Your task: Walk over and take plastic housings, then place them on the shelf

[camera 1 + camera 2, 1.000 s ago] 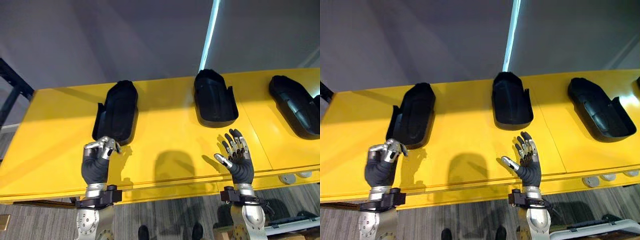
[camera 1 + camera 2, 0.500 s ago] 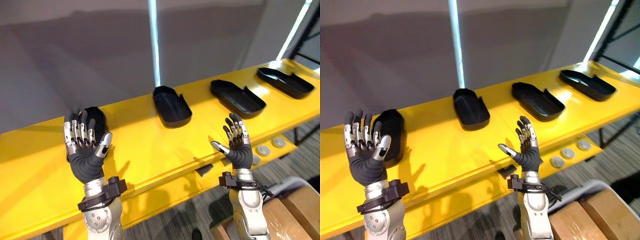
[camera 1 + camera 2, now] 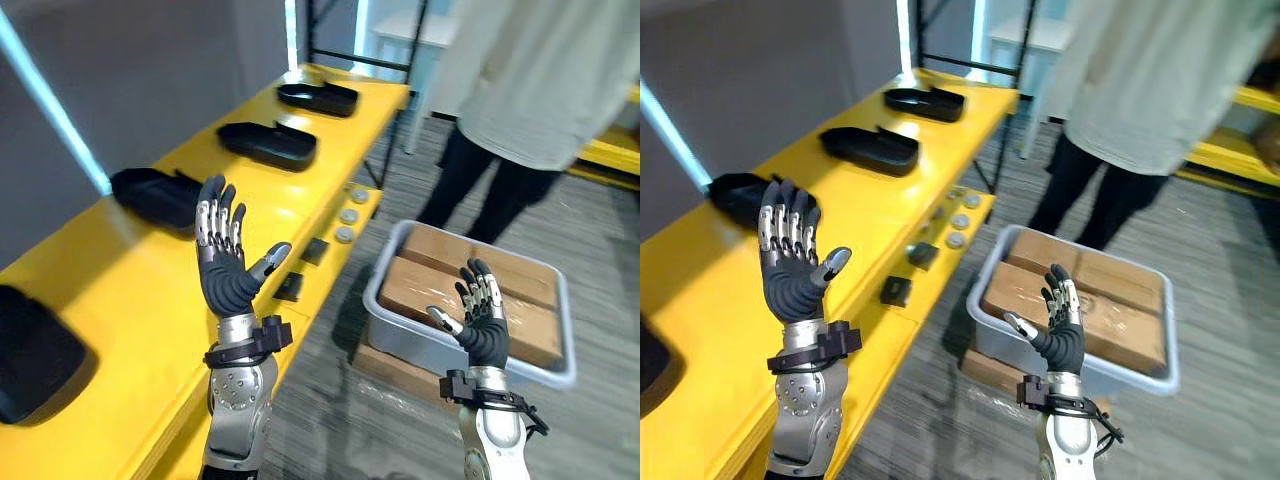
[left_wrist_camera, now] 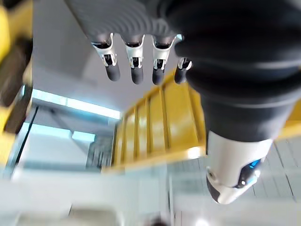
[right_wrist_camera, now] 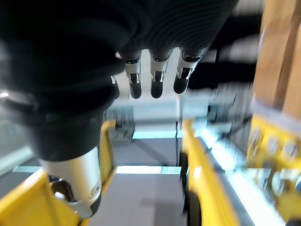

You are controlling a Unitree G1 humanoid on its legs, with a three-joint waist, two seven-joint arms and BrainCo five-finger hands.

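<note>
Several black plastic housings lie in a row on the yellow shelf (image 3: 120, 290): one at the far end (image 3: 318, 97), one nearer (image 3: 268, 145), another (image 3: 155, 195) just behind my left hand, and one at the near left edge (image 3: 35, 355). My left hand (image 3: 225, 265) is raised over the shelf's front edge, fingers (image 4: 134, 66) straight, holding nothing. My right hand (image 3: 483, 320) hovers open and empty above a grey bin, its fingers (image 5: 155, 75) straight too. Neither hand touches a housing.
A grey bin (image 3: 400, 345) with brown cardboard boxes (image 3: 440, 270) stands on the floor to the right of the shelf. A person (image 3: 520, 90) in a light top and dark trousers stands behind the bin. Small round discs (image 3: 350, 213) sit on a lower shelf, below the top's front edge.
The camera has swung right, so the shelf now runs along the left, and the bin and person have come into view. My left hand opened from curled and stays raised.
</note>
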